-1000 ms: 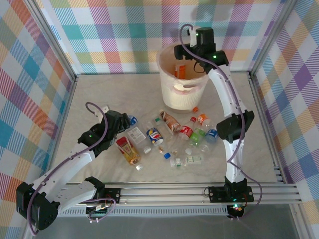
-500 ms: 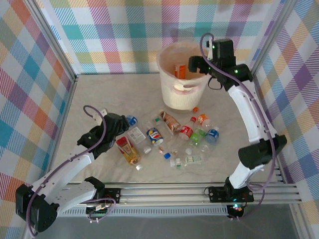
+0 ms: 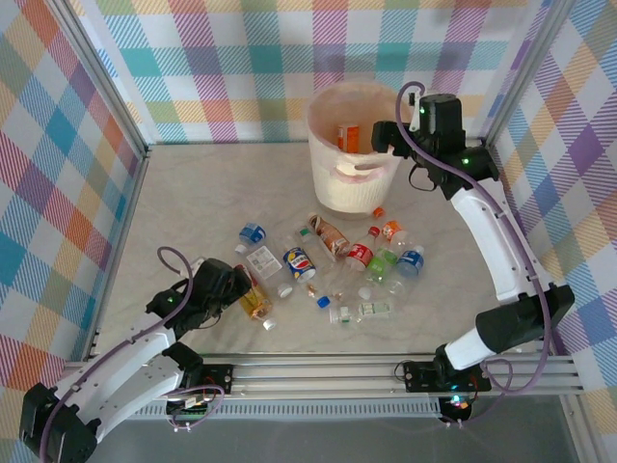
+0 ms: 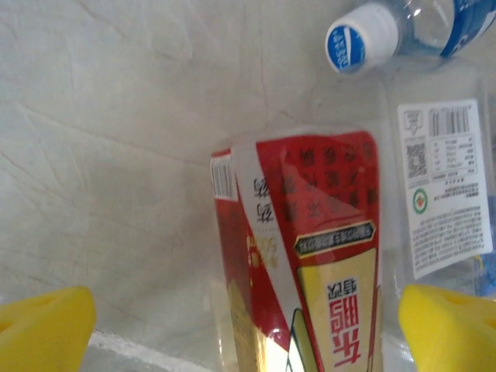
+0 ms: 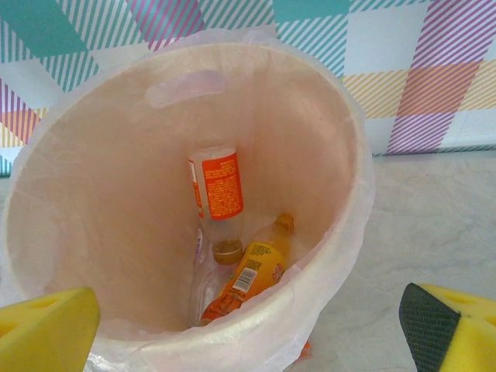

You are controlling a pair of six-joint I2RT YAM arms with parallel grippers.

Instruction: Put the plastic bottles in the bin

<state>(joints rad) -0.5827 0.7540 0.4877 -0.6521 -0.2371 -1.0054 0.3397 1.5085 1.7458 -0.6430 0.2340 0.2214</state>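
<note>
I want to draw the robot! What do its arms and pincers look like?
Its left arm and right arm are white tubes with black joints. A purple cable loops along each, and tiny green lights glow on joints. The left pincer and right pincer have yellow pads; one right pad has a black face.

From the left wrist, the red-label bottle (image 4: 310,256) runs off the bottom edge and the blue-capped bottle (image 4: 387,35) off the top. The near wall of the bin (image 5: 337,240) hides the base of the orange bottle (image 5: 254,270).
</note>
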